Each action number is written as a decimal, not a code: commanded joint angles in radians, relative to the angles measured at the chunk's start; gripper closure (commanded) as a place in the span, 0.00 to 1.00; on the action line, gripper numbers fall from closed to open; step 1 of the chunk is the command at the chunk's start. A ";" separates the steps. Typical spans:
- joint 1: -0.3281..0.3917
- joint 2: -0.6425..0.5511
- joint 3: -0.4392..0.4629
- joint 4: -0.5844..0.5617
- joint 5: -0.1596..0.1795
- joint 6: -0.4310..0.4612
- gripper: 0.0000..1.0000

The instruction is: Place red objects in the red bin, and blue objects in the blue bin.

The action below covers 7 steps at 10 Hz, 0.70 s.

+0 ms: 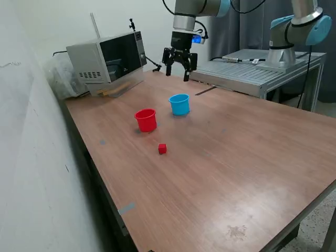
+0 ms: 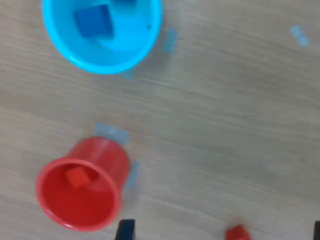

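Observation:
The red bin (image 1: pixel 146 119) and the blue bin (image 1: pixel 179 104) stand side by side on the wooden table. The wrist view shows a red cube (image 2: pixel 76 177) inside the red bin (image 2: pixel 82 187) and a dark blue cube (image 2: pixel 92 21) inside the blue bin (image 2: pixel 102 37), with a second blue shape at the picture's edge. Another red cube (image 1: pixel 162 149) lies on the table in front of the red bin, also seen as red cube (image 2: pixel 237 233). My gripper (image 1: pixel 179 67) hangs high above and behind the blue bin, open and empty.
A microwave (image 1: pixel 107 60) sits at the back on the exterior view's left. The base of my own arm (image 1: pixel 294 31) stands on a metal platform (image 1: pixel 257 71) at the back right. Small tape marks (image 2: pixel 112 132) dot the tabletop.

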 commanded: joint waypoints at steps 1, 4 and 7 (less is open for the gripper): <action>0.111 -0.044 0.015 0.082 -0.005 0.078 0.00; 0.239 -0.022 -0.060 0.094 -0.004 0.276 0.00; 0.277 0.122 -0.255 0.118 -0.010 0.468 0.00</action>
